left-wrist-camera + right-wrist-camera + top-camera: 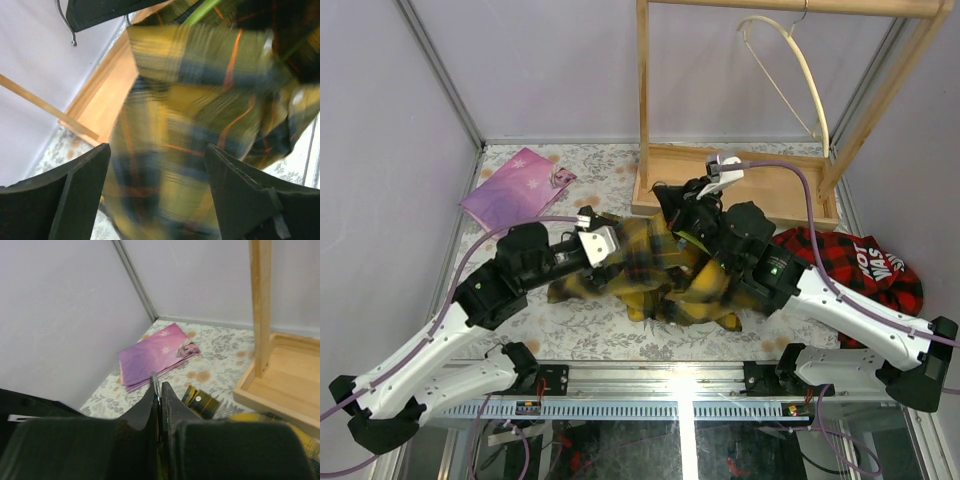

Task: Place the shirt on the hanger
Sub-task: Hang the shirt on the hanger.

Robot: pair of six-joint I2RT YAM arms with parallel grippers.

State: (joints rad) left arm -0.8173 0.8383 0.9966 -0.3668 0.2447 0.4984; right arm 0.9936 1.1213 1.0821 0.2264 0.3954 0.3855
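The yellow-and-black plaid shirt (655,275) lies bunched on the table between the two arms. My left gripper (608,246) is over its left side. In the left wrist view this gripper (157,147) stands open, with blurred shirt cloth (190,125) filling the gap between the fingers. My right gripper (672,205) is at the shirt's far edge and is shut (159,383) on a thin silver hook (155,379) of the hanger. A pale green bar of the hanger (200,12) shows above the cloth, and the rest is hidden in the shirt. A buttoned cuff (200,400) lies on the table.
A wooden rack with a tray base (750,190) stands at the back, with a cream curved hanger (800,70) on its bar. A red-and-black plaid garment (860,265) lies at the right. A folded pink-purple cloth (515,185) lies at the back left. Walls close in both sides.
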